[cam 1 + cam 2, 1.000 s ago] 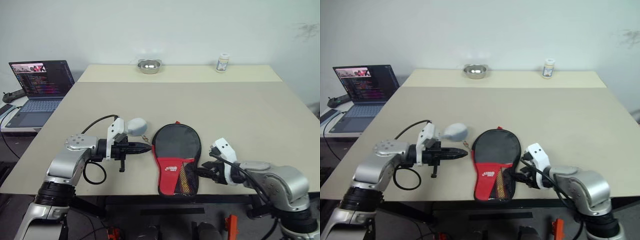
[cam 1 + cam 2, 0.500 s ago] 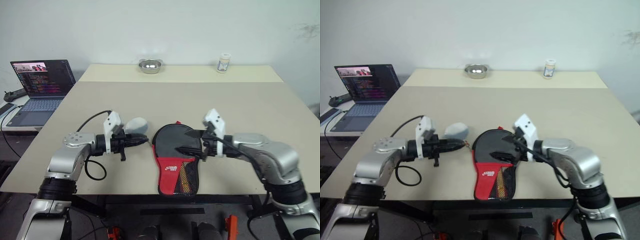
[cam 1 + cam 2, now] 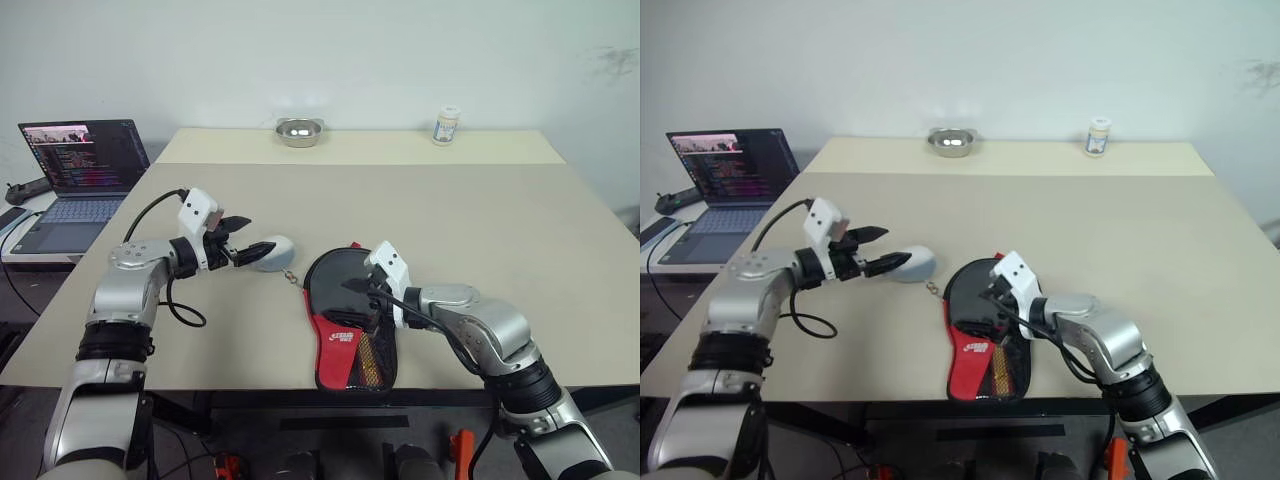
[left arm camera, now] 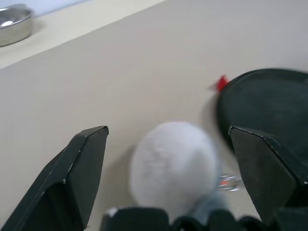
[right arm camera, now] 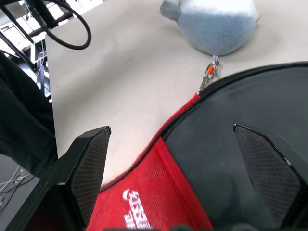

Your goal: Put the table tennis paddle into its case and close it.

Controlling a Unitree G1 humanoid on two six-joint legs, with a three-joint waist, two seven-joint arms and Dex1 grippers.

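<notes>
From the head views, the case (image 3: 350, 318) lies flat near the desk's (image 3: 480, 220) front edge, its round black end under the right hand (image 3: 362, 297), whose fingers are spread just above the fabric. The left hand (image 3: 244, 250), also spread, reaches toward a grey-white plush charm (image 3: 274, 252) just beside the case. The left wrist view has the charm between its fingers (image 4: 77, 178). In the right wrist view, white lettering on the red panel (image 5: 159, 202) is too cropped to read.

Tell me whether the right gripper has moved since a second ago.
Yes. The right gripper has come up from beside the case's lower right edge, near the table's front edge, and now sits over the case's black upper part.
</notes>
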